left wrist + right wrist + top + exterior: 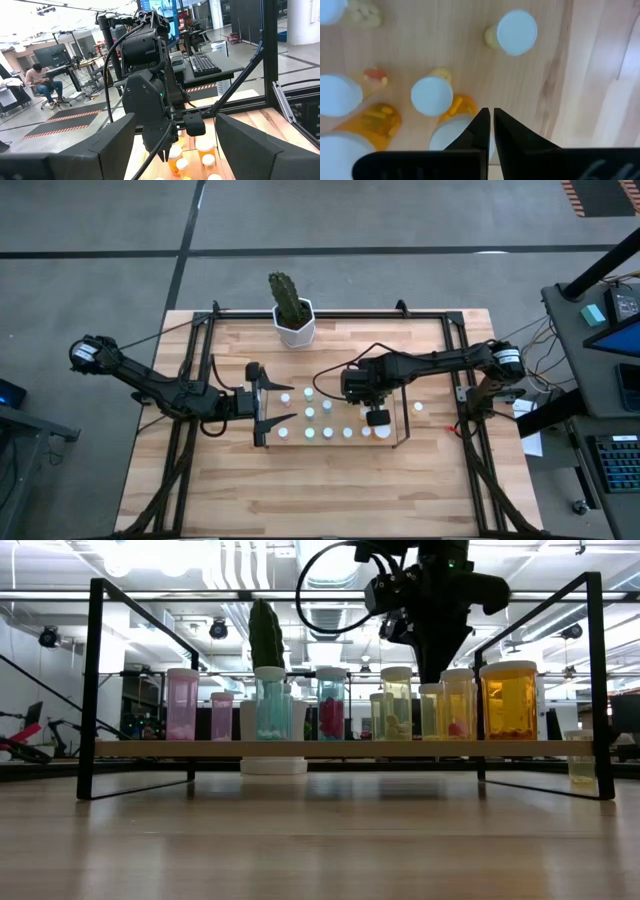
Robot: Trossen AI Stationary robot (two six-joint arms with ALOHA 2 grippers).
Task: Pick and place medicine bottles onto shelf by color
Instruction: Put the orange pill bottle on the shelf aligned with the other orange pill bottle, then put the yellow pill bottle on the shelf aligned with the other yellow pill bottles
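Orange-tinted medicine bottles on shelf, pills inside, white caps

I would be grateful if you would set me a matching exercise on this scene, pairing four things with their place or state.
Things:
1. left end effector
2. right end effector
3. cactus pot
4. large orange bottle

Places or states:
A. shut on nothing, above the shelf
B. standing on the shelf
C. open wide, at one end of the shelf
D. off the shelf, by the table's edge

Pairs: 1-C, 2-A, 3-D, 4-B
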